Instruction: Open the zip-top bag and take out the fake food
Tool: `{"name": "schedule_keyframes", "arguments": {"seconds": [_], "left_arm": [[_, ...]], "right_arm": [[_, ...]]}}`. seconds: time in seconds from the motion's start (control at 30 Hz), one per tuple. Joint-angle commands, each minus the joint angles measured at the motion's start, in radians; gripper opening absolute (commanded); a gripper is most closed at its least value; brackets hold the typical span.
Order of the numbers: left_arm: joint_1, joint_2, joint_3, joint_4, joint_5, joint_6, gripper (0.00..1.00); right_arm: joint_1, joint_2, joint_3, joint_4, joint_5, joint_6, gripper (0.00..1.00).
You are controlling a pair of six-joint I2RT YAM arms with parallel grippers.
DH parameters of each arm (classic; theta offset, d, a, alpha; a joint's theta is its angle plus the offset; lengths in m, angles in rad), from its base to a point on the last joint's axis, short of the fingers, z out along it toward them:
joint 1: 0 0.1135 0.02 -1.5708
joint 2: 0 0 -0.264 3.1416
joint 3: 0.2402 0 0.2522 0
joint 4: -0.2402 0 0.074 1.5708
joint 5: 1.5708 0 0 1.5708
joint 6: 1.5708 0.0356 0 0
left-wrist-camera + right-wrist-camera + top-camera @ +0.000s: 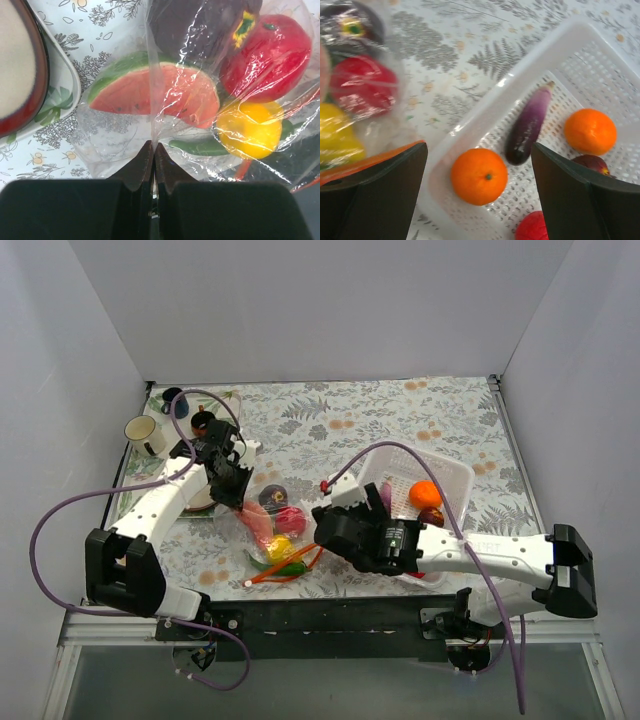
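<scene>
My left claw (153, 146) pinches the zip-top bag (115, 135) at lower centre, anchoring it. My right claw (479, 149) hangs spread above the basket (470, 117). Fake food (150, 95) sits bagged.

Plain pale grey walls (330, 300) at nine, twelve and three o'clock, evenly lit, around a surface (400, 420) under fern-and-flower printed cloth (300, 410).

Left tool (154, 146) apparently pinches the zip-top bag (186, 102).
</scene>
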Motion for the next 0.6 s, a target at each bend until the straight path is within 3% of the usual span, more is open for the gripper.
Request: {"name": "schedule_keyframes", "arguments": {"seconds": [0.0, 0.07, 0.1, 0.27, 0.33, 0.37, 0.57], "left_arm": [[0.005, -0.028, -0.024, 0.065, -0.053, 0.019, 0.00], [0.005, -0.012, -0.067, 0.093, -0.084, 0.023, 0.00], [0.005, -0.006, -0.084, 0.125, -0.113, 0.026, 0.00], [0.006, 0.031, -0.142, 0.194, -0.138, 0.028, 0.00], [0.005, 0.040, -0.149, 0.204, -0.138, 0.020, 0.00], [0.005, 0.046, -0.150, 0.205, -0.138, 0.017, 0.00], [0.002, 0.048, -0.158, 0.208, -0.130, 0.014, 0.00]], "right_arm": [[0.116, -0.051, -0.019, 0.281, -0.105, -0.228, 0.83], [0.159, -0.067, -0.098, 0.361, -0.186, -0.268, 0.72], [0.168, -0.089, -0.126, 0.456, -0.223, -0.287, 0.60], [0.177, -0.078, -0.212, 0.618, -0.425, -0.331, 0.31], [0.177, -0.028, -0.208, 0.664, -0.450, -0.354, 0.05], [0.179, -0.008, -0.200, 0.670, -0.470, -0.379, 0.01], [0.177, 0.158, -0.128, 0.745, -0.573, -0.426, 0.01]]}}
